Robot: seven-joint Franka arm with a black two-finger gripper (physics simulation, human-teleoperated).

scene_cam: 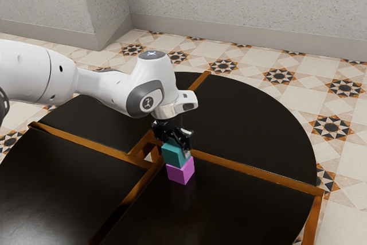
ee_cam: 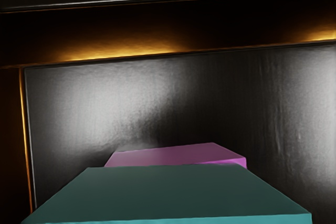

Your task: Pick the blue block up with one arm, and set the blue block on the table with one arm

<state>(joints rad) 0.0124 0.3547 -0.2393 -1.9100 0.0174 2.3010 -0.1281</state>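
My gripper (scene_cam: pixel 176 139) is low over the table, down at the blue block, which looks teal (scene_cam: pixel 174 154). Directly below this block is the pink block (scene_cam: pixel 180 171), standing on the dark table (scene_cam: pixel 252 199). The two blocks look stacked, though whether they touch cannot be told for sure. In the wrist view the blue block (ee_cam: pixel 168 195) looms large at the lower edge, and part of the pink block (ee_cam: pixel 176 155) shows beyond it. How my gripper holds or surrounds the blue block is unclear.
Wooden strips (scene_cam: pixel 258 171) cross the round tabletop. A framed opening (scene_cam: pixel 150 154) lies just left of the blocks in the exterior view. Patterned floor tiles (scene_cam: pixel 281 76) and a wall (scene_cam: pixel 246 4) are beyond the table.
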